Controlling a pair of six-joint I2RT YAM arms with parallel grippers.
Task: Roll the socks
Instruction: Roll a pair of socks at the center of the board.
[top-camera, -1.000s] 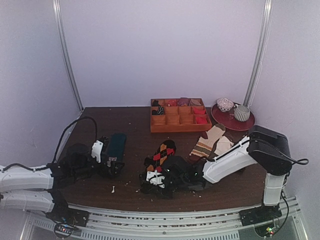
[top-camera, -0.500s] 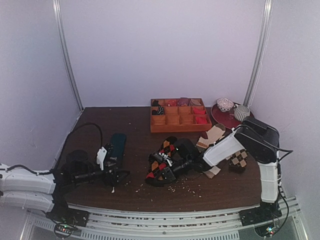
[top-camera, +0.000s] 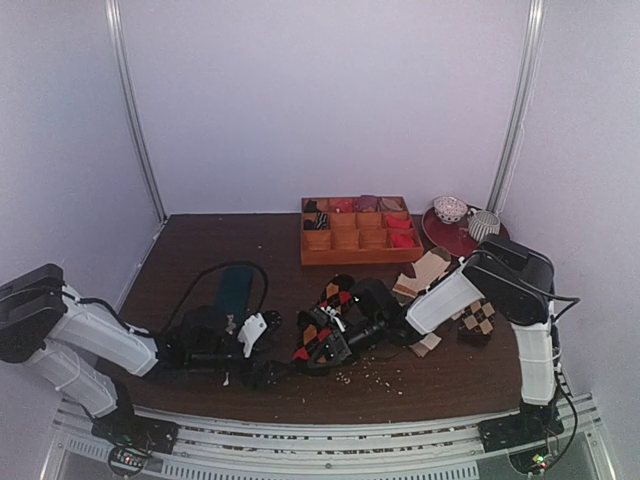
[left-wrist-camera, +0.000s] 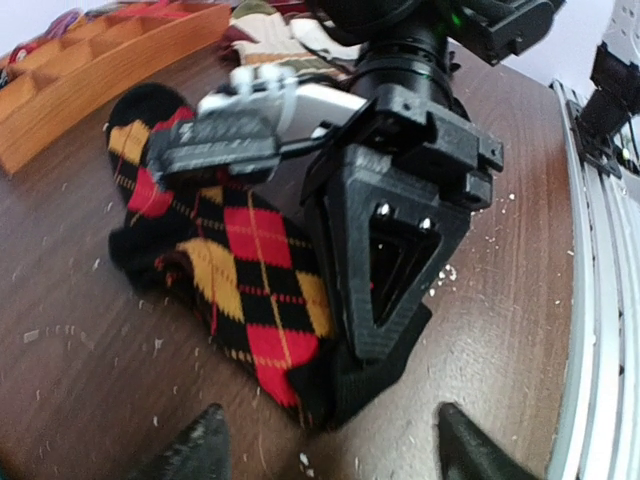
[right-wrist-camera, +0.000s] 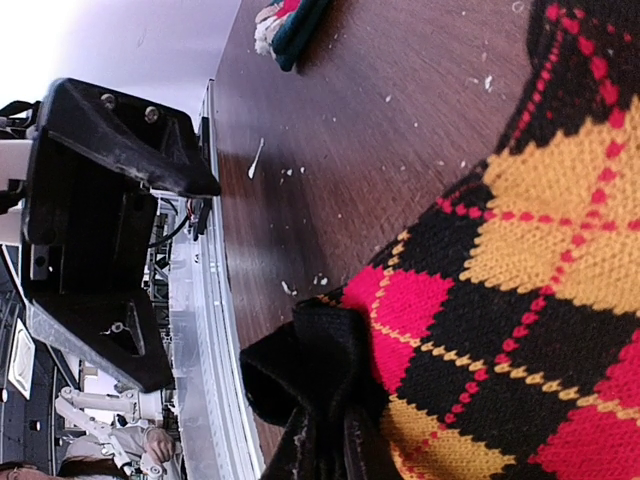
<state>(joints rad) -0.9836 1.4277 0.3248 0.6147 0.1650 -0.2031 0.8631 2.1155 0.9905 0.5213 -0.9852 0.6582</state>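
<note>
Only two dark tips of the left gripper (left-wrist-camera: 335, 455) poke up from the wrist view's bottom edge, the right gripper (left-wrist-camera: 372, 340) covers the near end of the socks (left-wrist-camera: 250, 260), hiding its hold, and the contents of the orange tray (top-camera: 360, 258) are too small to tell.
</note>
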